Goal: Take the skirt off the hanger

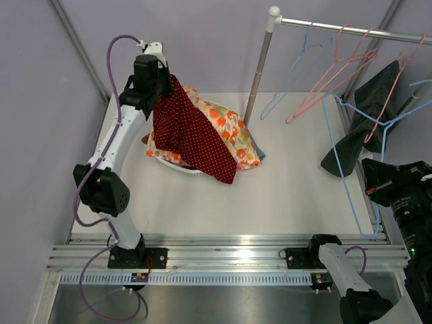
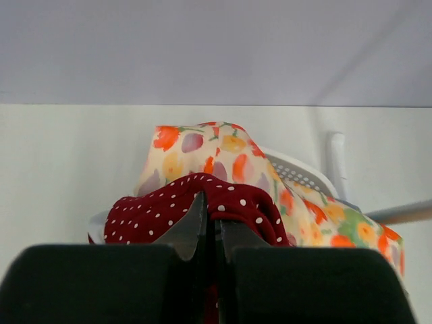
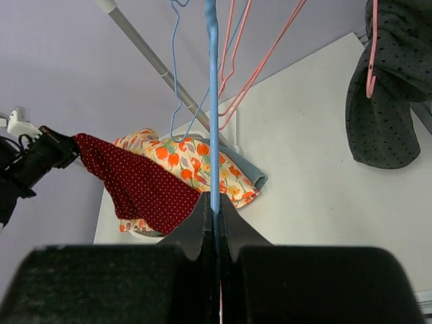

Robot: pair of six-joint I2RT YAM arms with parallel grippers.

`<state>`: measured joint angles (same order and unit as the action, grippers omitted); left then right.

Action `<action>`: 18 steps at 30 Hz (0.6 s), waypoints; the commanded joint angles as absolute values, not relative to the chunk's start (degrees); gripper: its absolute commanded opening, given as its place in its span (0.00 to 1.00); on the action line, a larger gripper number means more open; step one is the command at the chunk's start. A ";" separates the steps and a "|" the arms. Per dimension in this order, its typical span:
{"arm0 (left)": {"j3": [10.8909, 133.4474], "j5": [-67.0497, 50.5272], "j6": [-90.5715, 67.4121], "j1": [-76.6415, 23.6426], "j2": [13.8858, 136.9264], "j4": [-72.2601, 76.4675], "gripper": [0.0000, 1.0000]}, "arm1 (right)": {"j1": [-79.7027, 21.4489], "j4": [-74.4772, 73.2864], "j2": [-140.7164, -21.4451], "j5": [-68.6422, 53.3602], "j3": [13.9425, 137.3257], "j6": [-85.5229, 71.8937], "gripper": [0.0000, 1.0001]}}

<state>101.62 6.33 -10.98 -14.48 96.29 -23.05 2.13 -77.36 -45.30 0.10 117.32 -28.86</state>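
Note:
A dark red polka-dot skirt [image 1: 192,135] hangs from my left gripper [image 1: 162,77], which is shut on its top edge and holds it up above a pile of clothes at the back left. In the left wrist view the skirt [image 2: 155,212] bunches over my closed left gripper [image 2: 214,223]. My right gripper [image 1: 371,179] is at the right edge and shut on the thin bar of a bare blue hanger [image 1: 351,196]. In the right wrist view the blue hanger [image 3: 213,101] runs up from my right gripper [image 3: 215,209]. The skirt [image 3: 135,182] is off the hanger.
A floral garment [image 1: 229,128] and grey cloth lie on a white basket [image 1: 177,167] under the skirt. A rail [image 1: 337,27] on a pole [image 1: 260,67] carries pink hangers [image 1: 331,74] and blue ones. A dark dotted garment [image 1: 368,115] hangs at the right.

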 commanded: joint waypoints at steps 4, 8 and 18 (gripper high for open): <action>111.35 -2.51 -13.97 -13.10 113.44 -28.03 0.55 | 1.67 -70.94 -47.99 2.72 112.70 -27.51 0.00; 117.59 3.24 -20.89 -13.27 121.29 -41.35 0.99 | 1.67 -67.07 -48.16 3.25 107.59 -28.65 0.00; 79.59 0.53 -18.38 -16.08 72.38 -39.11 0.99 | 1.67 -61.53 -57.91 14.58 111.61 -21.54 0.00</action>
